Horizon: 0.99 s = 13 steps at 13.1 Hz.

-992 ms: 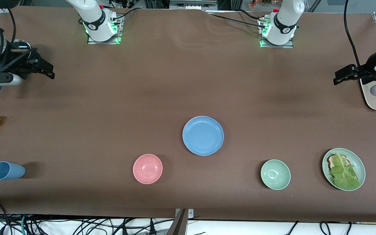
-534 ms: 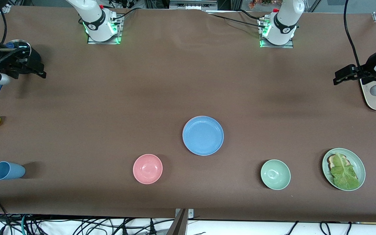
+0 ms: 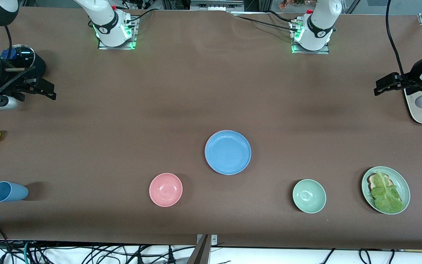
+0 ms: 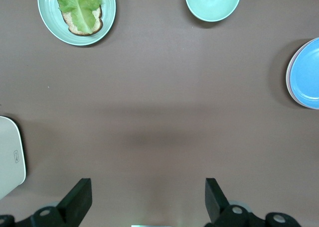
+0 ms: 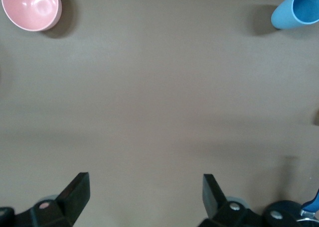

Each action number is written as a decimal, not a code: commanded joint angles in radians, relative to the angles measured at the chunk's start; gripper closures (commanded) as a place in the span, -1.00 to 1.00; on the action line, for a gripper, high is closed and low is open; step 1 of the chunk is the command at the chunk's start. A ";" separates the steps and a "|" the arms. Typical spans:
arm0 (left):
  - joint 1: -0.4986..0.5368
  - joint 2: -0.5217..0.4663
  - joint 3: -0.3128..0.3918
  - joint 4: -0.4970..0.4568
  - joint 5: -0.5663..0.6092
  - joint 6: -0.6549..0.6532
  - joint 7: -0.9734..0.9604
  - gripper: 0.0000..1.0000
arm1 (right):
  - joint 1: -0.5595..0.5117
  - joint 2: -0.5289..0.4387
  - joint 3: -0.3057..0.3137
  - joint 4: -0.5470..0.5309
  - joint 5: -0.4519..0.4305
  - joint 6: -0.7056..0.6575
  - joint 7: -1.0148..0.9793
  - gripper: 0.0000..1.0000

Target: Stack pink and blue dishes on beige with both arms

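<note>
Blue plate (image 3: pixel 227 152) sits mid-desk, maybe already stacked on another plate, while left gripper (image 3: pixel 380 88) and right gripper (image 3: pixel 47 88) hover at the desk's ends, jaws open and empty, so grabbing the pink bowl (image 3: pixel 165 189) by mistake could go wrong.

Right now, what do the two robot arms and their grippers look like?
Both are glossy white jointed arms with black joint bands, on metal base plates lit by green lights, with small red parts and black cables trailing off. The left arm and right arm each end in a small black two-finger gripper: left gripper, right gripper, with angular black fingers.
</note>
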 commanded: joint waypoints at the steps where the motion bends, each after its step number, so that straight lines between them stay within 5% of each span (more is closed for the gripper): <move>1: -0.008 0.007 0.004 0.018 0.028 -0.002 0.019 -1.00 | 0.024 0.030 0.004 0.057 -0.004 -0.012 -0.012 -1.00; 13: -0.008 0.007 0.004 0.018 0.028 -0.002 0.019 -1.00 | 0.024 0.028 -0.003 0.057 -0.019 -0.002 -0.023 -1.00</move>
